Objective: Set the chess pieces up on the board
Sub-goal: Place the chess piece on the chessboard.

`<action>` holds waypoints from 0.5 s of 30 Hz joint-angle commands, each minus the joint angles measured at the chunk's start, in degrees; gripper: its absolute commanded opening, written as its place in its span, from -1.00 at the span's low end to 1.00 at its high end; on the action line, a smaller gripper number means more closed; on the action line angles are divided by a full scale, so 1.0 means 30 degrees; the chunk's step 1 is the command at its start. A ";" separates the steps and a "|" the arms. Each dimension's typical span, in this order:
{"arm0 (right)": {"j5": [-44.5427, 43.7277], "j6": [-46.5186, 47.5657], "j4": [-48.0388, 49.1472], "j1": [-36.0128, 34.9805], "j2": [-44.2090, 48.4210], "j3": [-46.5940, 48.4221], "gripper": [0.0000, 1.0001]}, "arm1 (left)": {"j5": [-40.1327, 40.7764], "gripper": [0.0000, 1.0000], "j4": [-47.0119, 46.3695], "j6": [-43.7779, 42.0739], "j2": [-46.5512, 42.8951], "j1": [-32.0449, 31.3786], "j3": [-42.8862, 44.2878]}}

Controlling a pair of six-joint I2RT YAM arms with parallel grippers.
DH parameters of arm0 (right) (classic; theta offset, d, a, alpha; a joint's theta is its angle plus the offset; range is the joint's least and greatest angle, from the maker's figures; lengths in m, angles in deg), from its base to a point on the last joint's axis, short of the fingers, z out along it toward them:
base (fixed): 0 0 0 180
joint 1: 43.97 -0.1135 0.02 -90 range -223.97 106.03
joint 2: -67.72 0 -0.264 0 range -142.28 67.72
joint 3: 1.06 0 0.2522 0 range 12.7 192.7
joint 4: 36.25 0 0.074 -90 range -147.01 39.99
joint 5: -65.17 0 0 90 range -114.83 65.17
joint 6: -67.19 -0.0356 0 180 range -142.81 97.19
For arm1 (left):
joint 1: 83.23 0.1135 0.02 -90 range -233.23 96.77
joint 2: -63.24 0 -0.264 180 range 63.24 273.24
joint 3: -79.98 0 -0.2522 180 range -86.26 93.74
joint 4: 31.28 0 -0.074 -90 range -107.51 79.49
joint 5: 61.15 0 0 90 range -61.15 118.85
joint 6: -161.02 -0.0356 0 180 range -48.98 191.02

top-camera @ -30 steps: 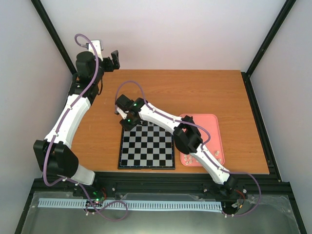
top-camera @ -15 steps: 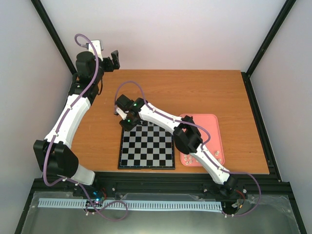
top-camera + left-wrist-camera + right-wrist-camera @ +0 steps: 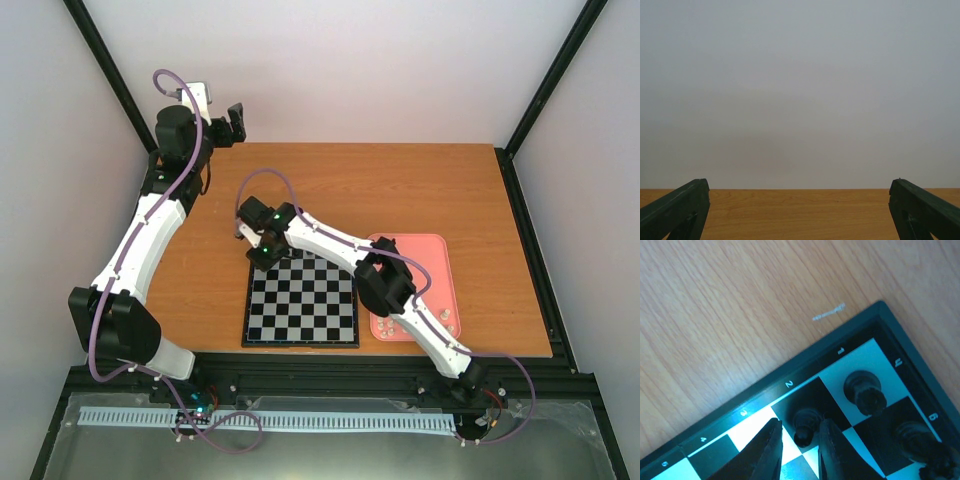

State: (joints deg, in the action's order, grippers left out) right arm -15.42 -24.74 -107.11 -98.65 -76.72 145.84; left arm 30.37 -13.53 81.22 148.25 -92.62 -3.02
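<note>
Three dark pcs show in right wrist view, all at the far-left corner of the board (image 3: 300,305). Corner pc (image 3: 864,390) stands on the light sq by the "1" mark. Second pc (image 3: 807,416) is on the dark sq next along, by the "2". Third pc (image 3: 920,442) is low right in that view, near the board's other edge; partly cut off, sq unclear.

Right pincer (image 3: 799,426): jaws just a crack apart, tips either side of the second pc. Gap barely wider than the pc; can't tell if the fingers (image 3: 765,455) touch it. Pc rests on its sq, not lifted.

Top view: right arm runs diag. across the board, wrist over that far-left corner.

Left pincer (image 3: 799,186): jaws wide, holding nothing; table (image 3: 800,210) and pale wall ahead. From above it hangs by the table's far-left corner, well apart from the board.

Pink tray (image 3: 440,250) lies just right of the board, w/ small cream pcs (image 3: 440,318) at its near end, partly under the right arm.
</note>
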 commanded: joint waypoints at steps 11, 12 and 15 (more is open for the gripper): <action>-0.0636 0.0120 0.0791 -0.0261 0.2371 -0.1921 -0.38 | -0.0034 1.00 -0.0441 -0.0366 0.0079 -0.0035 0.0121; -0.0634 0.0184 0.0743 -0.0269 0.2493 -0.1969 -0.38 | -0.0023 0.99 -0.0442 -0.0357 0.0095 -0.0035 0.0133; -0.0831 0.0260 0.0575 -0.0269 0.2970 -0.2236 -0.38 | -0.0008 0.99 -0.0416 -0.0378 0.0114 -0.0035 0.0166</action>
State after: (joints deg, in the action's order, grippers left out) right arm -17.10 -24.72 -105.45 -98.71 -71.76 140.20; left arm 30.37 -13.53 81.22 148.25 -92.62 -3.02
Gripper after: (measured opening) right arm 0.308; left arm 0.998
